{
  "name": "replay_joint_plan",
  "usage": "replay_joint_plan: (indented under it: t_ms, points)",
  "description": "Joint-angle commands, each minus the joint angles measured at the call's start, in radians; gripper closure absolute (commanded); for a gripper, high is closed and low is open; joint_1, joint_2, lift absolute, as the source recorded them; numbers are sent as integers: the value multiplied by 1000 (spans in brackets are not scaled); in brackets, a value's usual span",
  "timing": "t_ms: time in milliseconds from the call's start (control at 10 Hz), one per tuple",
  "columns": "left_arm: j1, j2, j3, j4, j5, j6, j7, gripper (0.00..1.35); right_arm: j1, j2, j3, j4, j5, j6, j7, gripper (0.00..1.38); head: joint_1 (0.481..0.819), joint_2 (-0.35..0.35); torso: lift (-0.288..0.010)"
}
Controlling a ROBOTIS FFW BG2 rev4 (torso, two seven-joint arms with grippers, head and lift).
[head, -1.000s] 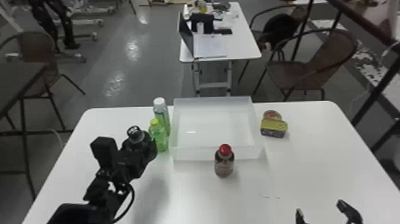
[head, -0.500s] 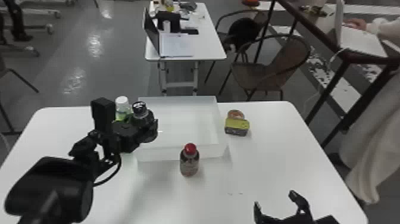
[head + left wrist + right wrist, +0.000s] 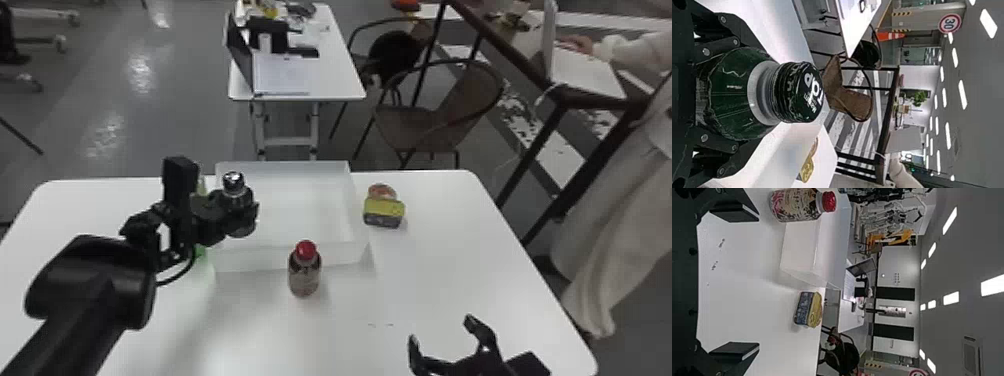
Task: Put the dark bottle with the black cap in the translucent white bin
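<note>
White worktop [image 3: 450, 260] with rounded far corners, reaching past the translucent white bin [image 3: 250, 257] on both sides. Just in front of the bin's near wall, an upright bottle with a red cap [image 3: 304, 275]. To the right of the bin, a dark-sided tin with a yellow top [image 3: 384, 212], and a round reddish item [image 3: 381, 191], partly hidden. Left of the bin, something green [image 3: 200, 251], mostly hidden. In front of the bin, toward its right, small dark marks [image 3: 390, 325].

red-capped bottle [image 3: 304, 275] upright on white table [image 3: 450, 270] | yellow-topped tin [image 3: 384, 212] near far edge | brown chair [image 3: 412, 130] beyond
</note>
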Motion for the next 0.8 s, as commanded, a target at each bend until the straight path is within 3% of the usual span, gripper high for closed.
replay_joint_plan:
  t_ms: [0,100,300,400,600,700]
  points:
    - [-48,-9,-16,103,-3,-28,-5,829,-11,2,0,10,2,2,5,139,695,-129,-11]
    - [-43,-26,3,105,-24,-27,-1,802,-10,2,0,12,0,2,8,139,695,-127,-11]
    - [-32,-56,35,103,-1,-53,11,286,-5,2,-2,9,-6,2,10,139,695,-133,-11]
    - [-40,-55,21,102,8,-40,8,91,-5,2,-3,9,-7,2,12,139,695,-139,-11]
    - [-34,-47,12,85,51,-63,-7,128,-3,2,-9,6,-7,2,21,139,695,-145,-11]
    - [12,-27,13,-1,57,-86,11,130,0,2,-9,-3,0,2,21,139,695,-150,-11]
